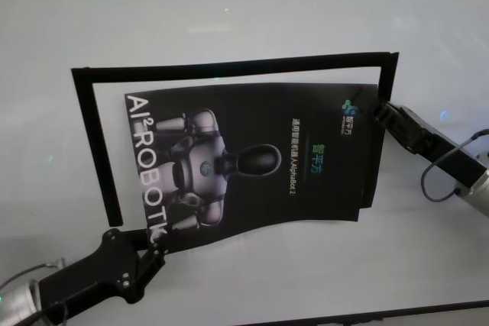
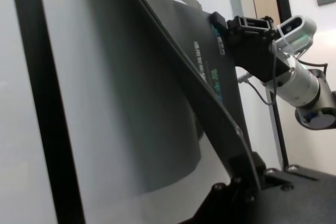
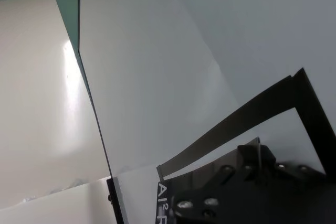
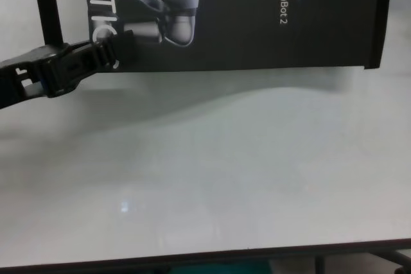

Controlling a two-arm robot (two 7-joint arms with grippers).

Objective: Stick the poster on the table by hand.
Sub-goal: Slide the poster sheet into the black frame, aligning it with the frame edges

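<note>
Poster [image 1: 252,162] hung sagging above the worktop [image 1: 229,28], inside the black strip outline [image 1: 95,143], left tool [image 1: 153,248] clamped on its near-left corner, right tool [image 1: 380,108] on the far-right edge (thin, limp sheet; best pinched at opposite margins, kept taut).

The poster [image 1: 252,162] is held above the middle of the worktop [image 1: 252,280], bowed between two hands. Its near left corner is gripped by the left hand [image 1: 155,246], and its far right corner by the right hand [image 1: 380,108]. Behind and to the left of the poster, strips of tape [image 1: 229,69] are laid on the worktop as a frame, with a short piece on the right behind the right hand.
</note>
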